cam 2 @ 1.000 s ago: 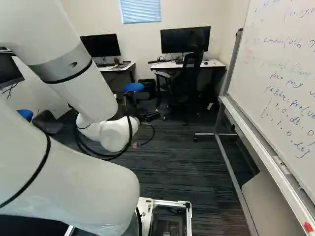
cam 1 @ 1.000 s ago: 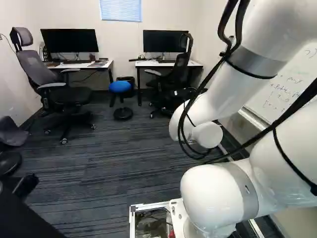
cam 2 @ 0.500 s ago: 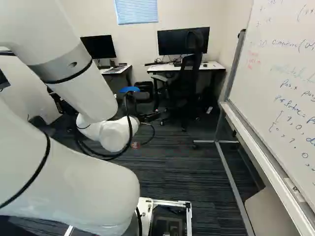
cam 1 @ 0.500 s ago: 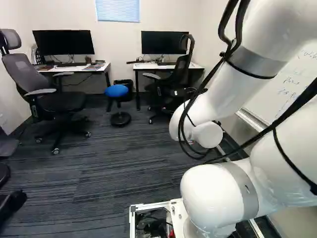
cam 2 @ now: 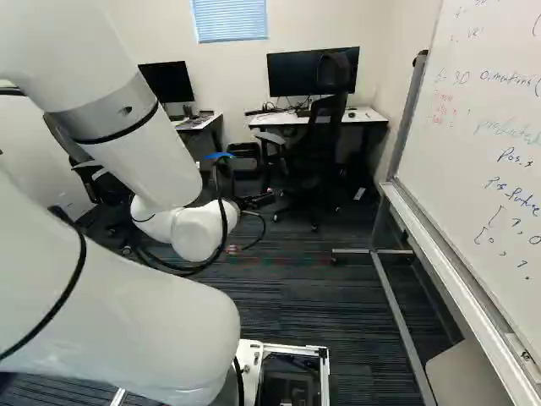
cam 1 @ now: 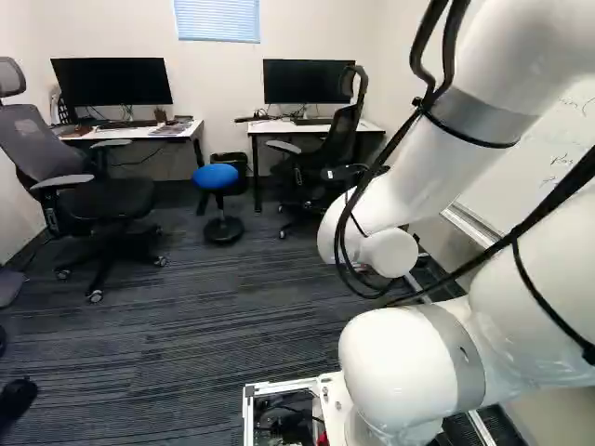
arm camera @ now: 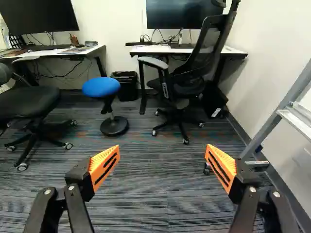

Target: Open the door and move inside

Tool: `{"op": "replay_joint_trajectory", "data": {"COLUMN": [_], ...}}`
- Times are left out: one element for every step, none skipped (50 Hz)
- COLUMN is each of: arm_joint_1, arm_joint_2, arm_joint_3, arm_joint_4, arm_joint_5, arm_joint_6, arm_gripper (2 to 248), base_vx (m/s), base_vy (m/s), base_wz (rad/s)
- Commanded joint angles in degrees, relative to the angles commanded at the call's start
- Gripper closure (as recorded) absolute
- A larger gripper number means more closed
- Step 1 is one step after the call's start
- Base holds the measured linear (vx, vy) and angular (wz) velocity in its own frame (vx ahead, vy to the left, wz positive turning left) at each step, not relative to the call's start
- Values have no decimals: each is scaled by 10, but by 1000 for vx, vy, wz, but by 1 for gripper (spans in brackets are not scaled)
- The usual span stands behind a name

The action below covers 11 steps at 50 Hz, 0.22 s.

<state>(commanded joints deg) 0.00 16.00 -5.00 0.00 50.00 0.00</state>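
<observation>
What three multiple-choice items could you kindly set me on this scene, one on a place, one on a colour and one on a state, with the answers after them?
1. Where is the black bin?
A) On top of a desk
B) On the floor beside the stool
C) On the seat of an office chair

2. What colour is the stool's round seat?
A) Red
B) Yellow
C) Blue

3. How does the end effector stand?
A) Open, holding nothing
B) Shut on a chair's armrest
C) Shut, holding nothing

Answers:
1. B: the wrist view shows the bin standing on the floor next to the stool.
2. C: the seat shows plain blue in the wrist view.
3. A: the orange pads are wide apart, with nothing gripped between them.
</observation>
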Motion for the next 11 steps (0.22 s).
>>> {"op": "replay_joint_trajectory", "data": {"arm_joint_1": [0, 0, 0, 0, 0, 0, 0, 0, 0, 0, 0], "arm_joint_2": [0, 0, 0, 0, 0, 0, 0, 0, 0, 0, 0], "arm_joint_3": [0, 0, 0, 0, 0, 0, 0, 0, 0, 0, 0], "arm_joint_4": [0, 0, 0, 0, 0, 0, 0, 0, 0, 0, 0], "arm_joint_5": [0, 0, 0, 0, 0, 0, 0, 0, 0, 0, 0], "arm_joint_6": [0, 0, 0, 0, 0, 0, 0, 0, 0, 0, 0], "arm_gripper": [3, 3, 3, 3, 3, 3, 3, 3, 3, 3, 3], "base_vx": [-47, -30, 0, 0, 0, 0, 0, 0, 0, 0, 0], "base_vy": [5, 0, 0, 0, 0, 0, 0, 0, 0, 0, 0], "base_wz": [22, 17, 0, 0, 0, 0, 0, 0, 0, 0, 0]}}
